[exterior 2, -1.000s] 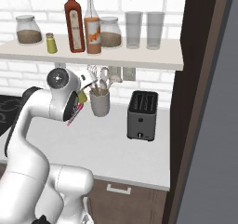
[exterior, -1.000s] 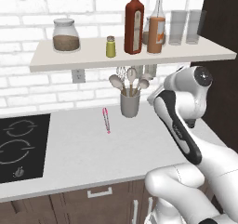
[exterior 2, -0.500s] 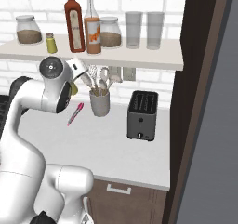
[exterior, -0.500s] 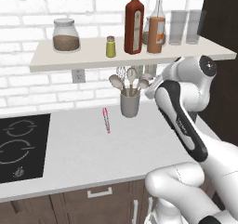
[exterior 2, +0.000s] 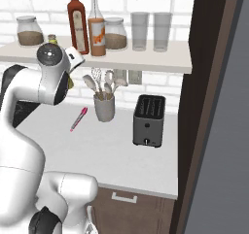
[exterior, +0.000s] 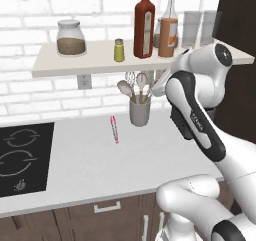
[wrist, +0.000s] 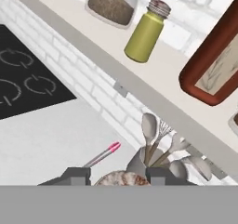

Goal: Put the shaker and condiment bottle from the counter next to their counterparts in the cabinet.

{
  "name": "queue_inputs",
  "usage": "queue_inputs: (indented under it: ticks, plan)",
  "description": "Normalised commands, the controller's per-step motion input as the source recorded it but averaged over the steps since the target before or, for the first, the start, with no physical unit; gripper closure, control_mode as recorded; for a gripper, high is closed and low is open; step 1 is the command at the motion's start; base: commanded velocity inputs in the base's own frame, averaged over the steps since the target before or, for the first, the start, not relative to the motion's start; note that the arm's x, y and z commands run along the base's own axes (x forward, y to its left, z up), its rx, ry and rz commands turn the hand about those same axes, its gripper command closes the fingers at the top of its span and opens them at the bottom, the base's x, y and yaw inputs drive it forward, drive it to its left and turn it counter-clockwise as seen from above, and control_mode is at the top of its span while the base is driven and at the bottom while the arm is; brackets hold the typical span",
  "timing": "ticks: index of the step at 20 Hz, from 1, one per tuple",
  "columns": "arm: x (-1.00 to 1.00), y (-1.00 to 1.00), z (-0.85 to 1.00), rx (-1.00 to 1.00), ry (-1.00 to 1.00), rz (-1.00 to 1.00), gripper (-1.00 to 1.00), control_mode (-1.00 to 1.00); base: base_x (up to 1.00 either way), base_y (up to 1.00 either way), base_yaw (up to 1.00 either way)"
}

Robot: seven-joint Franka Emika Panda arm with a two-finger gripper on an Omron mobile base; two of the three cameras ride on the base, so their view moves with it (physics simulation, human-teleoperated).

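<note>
We are seeing the red bottle [wrist: 214, 56] cut off by the hand view's right edge, and the jar [wrist: 111, 2] by its top edge. The grey band is covering all but the cap of the held shaker [wrist: 123, 179]. The arm is hiding part of the utensil holder [exterior: 140, 111].

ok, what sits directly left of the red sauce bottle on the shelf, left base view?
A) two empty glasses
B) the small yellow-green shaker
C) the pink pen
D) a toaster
B: the yellow-green shaker stands on the shelf just left of the red sauce bottle; the pink pen lies down on the counter.
</note>
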Motion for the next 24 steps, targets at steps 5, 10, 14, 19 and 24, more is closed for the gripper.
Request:
queue_inputs:
  ticks: [5, 10, 14, 19, 24]
  plan:
    - [0.00, 0.23, 0.27, 0.00, 0.00, 0.08, 1.00, -1.00, 0.00, 0.00, 0.00]
    - [0.00, 0.22, 0.30, 0.00, 0.00, 0.07, 1.00, -1.00, 0.00, 0.00, 0.00]
    - [0.00, 0.23, 0.26, -0.02, 0.00, 0.08, 1.00, -1.00, 0.00, 0.00, 0.00]
    - [0.00, 0.20, 0.22, -0.05, 0.00, 0.08, 1.00, -1.00, 0.00, 0.00, 0.00]
    - [0.00, 0.18, 0.19, -0.06, 0.00, 0.06, 1.00, -1.00, 0.00, 0.00, 0.00]
